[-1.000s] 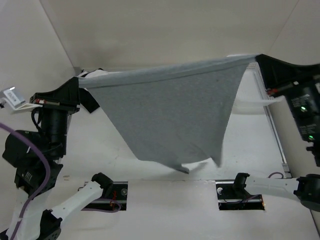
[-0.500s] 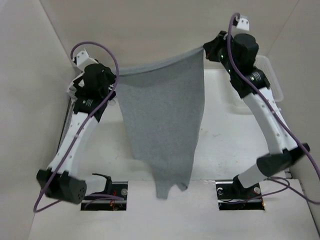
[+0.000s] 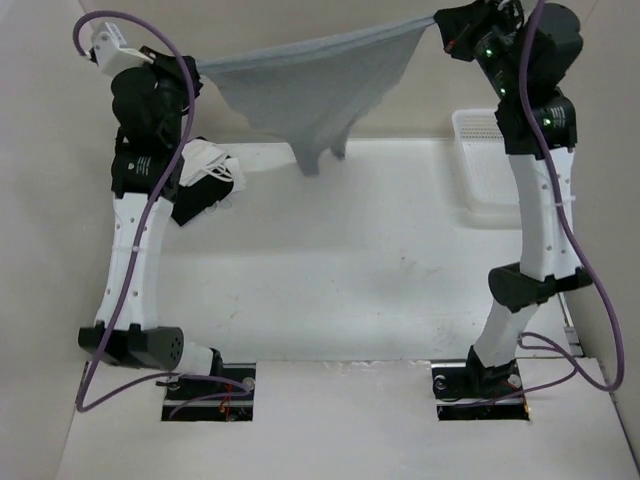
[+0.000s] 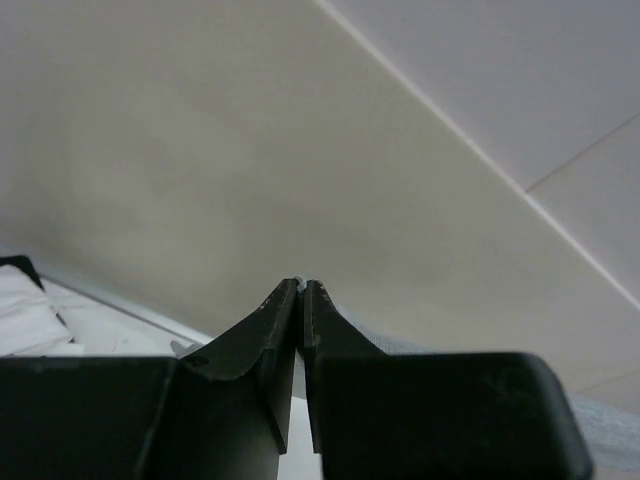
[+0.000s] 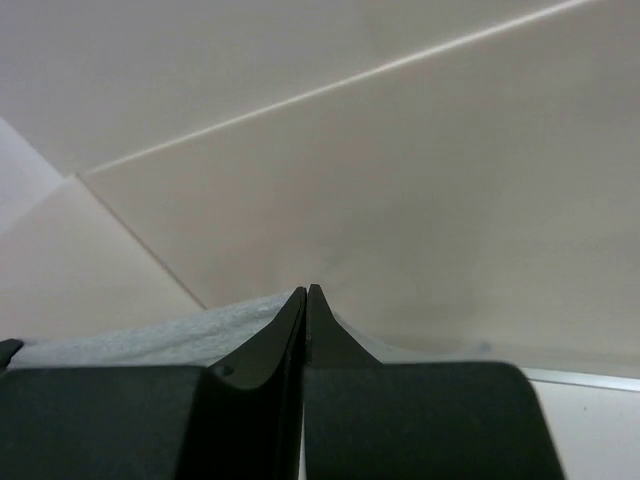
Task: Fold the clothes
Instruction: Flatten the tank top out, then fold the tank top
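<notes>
You have the grey top point(image 3: 318, 82) strung up high over the far side of the bench point(image 3: 350, 260), one bottom hem corner in each claw. The left claw point(image 3: 197, 70) is pressed almost together, pinching one corner. The right claw point(image 3: 440, 22) is pressed fully together on the other. Held this way, the hem runs taut between the arms and the body sags to a point in the middle, which I judge lets the fabric hang out flat before you lay it down for folding. Whether that hanging tip touches the bench, I cannot tell.

Mind the black and white pile point(image 3: 205, 172) at the far left, just beside your left arm: a low sweep there could drag it. The white basket point(image 3: 482, 165) sits at the far right, close behind the right arm. The middle of the bench looks like the better landing spot.
</notes>
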